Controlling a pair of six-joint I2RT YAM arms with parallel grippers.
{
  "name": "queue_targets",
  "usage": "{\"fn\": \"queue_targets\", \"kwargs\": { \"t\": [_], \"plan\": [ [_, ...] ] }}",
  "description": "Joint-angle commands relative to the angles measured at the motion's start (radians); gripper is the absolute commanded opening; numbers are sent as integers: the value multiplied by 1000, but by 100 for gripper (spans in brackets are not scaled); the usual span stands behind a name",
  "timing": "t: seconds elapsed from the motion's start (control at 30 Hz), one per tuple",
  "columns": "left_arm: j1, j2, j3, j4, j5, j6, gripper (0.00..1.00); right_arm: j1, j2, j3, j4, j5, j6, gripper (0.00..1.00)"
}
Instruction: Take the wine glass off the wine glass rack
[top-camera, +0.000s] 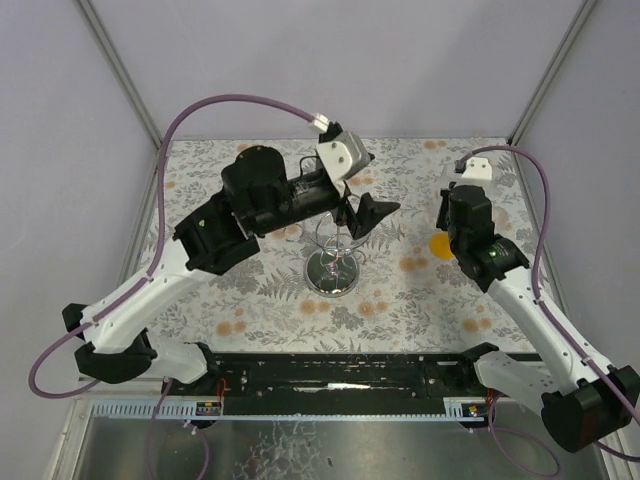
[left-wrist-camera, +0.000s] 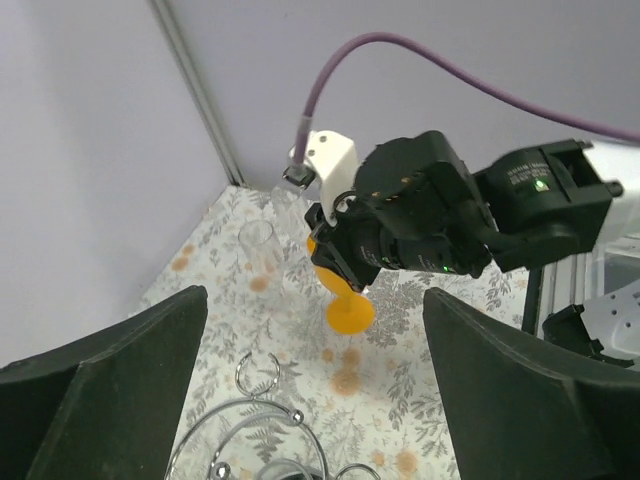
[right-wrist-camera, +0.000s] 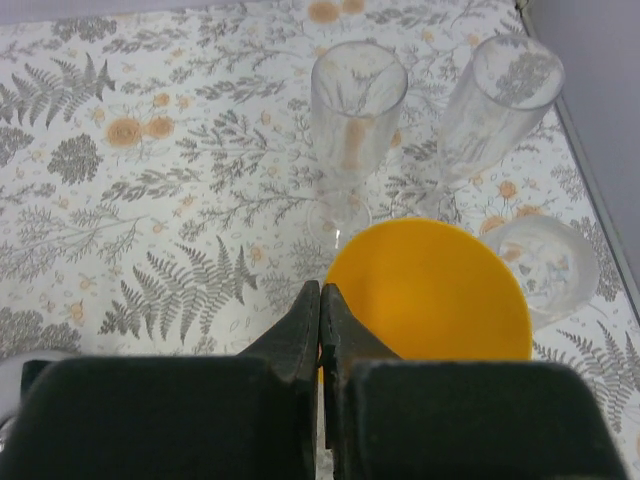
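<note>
The orange wine glass (left-wrist-camera: 350, 313) is off the rack (top-camera: 332, 272) and lies to its right, well apart from it, toward the right side of the bench (top-camera: 260, 290). The right hand (right-wrist-camera: 320, 300) is on it. Its fingers lie together with only a slit between them, and they are judged to be at the rim of the glass's bowl; the thin stem is itself hidden. The left wrist view shows the glass's long axis roughly upright, foot downward; whether the foot touches the bench cannot be told. The left hand (top-camera: 362, 218) hangs over the rack's wire loops, fingers wide apart and holding nothing. No glass shows on the rack. The right arm is therefore the nearer, and the coming move is judged to be its own. Two clear flutes (right-wrist-camera: 358, 100) stand just beyond the wine glass, a hazard for any forward motion.
</note>
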Motion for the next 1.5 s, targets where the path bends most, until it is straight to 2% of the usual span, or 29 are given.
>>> {"fn": "queue_targets", "kwargs": {
  "t": [0.0,0.27,0.73,0.97,1.1,1.17,1.27,1.47],
  "plan": [
    [59,25,70,-77,56,-179,88,4,-10,-45,287,62,-91,0],
    [115,49,97,-104,94,-235,88,4,84,-93,333,52,-76,0],
    [154,39,70,-85,124,-253,89,5,104,-185,335,66,-63,2],
    [158,27,57,-87,137,-247,89,4,122,-198,339,68,-63,28],
    [162,17,53,-90,138,-244,88,4,121,-209,336,70,-46,46],
    [164,13,51,-88,138,-246,88,4,104,-203,324,75,-35,62],
    [171,9,48,-82,136,-248,88,5,55,-183,311,78,-36,99],
    [198,15,62,-75,129,-261,88,3,-45,-95,268,70,-63,99]
  ]
}}
